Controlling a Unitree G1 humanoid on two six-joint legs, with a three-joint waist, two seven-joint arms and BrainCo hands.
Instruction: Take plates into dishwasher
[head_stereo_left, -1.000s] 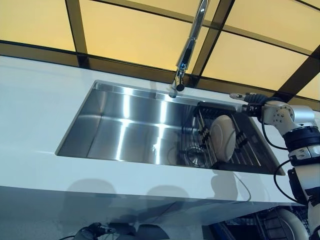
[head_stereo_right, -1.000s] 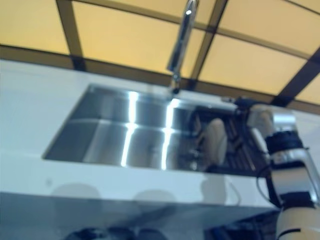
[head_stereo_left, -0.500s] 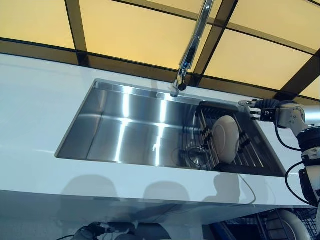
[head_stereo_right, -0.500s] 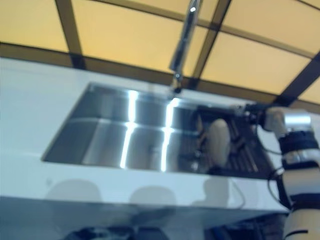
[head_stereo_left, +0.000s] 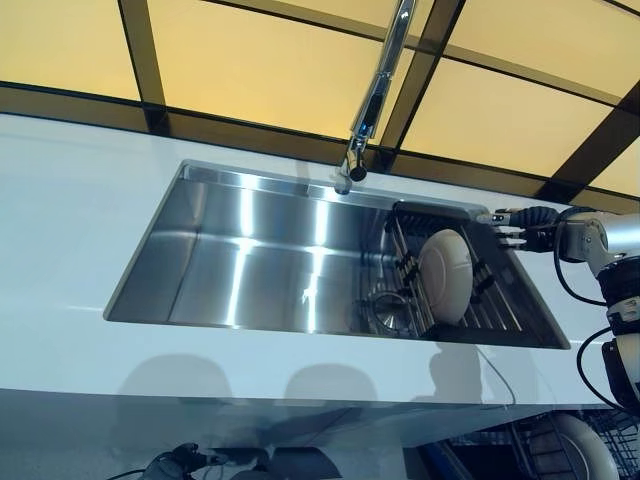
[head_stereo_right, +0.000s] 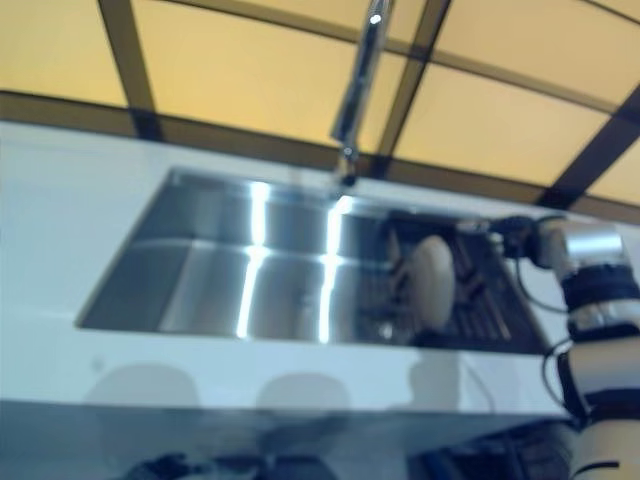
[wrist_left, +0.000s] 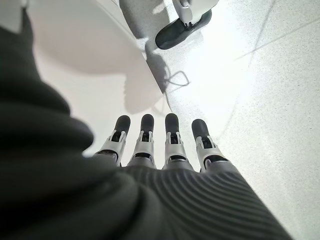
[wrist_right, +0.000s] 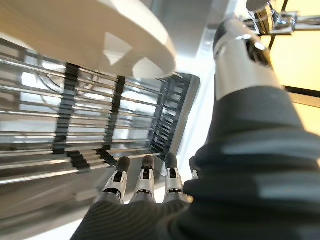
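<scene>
At sink's (head_stereo_left: 250, 255) 3 o'clock end, white plate (head_stereo_left: 445, 276) stands on edge in dark rack (head_stereo_left: 495, 305), lower rim hidden by wires. Right hand (head_stereo_left: 520, 228) hovers at rack's 1 o'clock, fingers straight, empty. Left hand (wrist_left: 160, 145) below counter (head_stereo_left: 60, 220), fingers relaxed, empty. No readable writing.

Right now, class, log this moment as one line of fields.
plate: upright in sink rack | right hand: open, above rack's far right corner, off plate | left hand: open, idle, low

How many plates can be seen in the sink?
1. The plate stands on edge in the rack at the right end of the sink. Another could be hidden behind it.
</scene>
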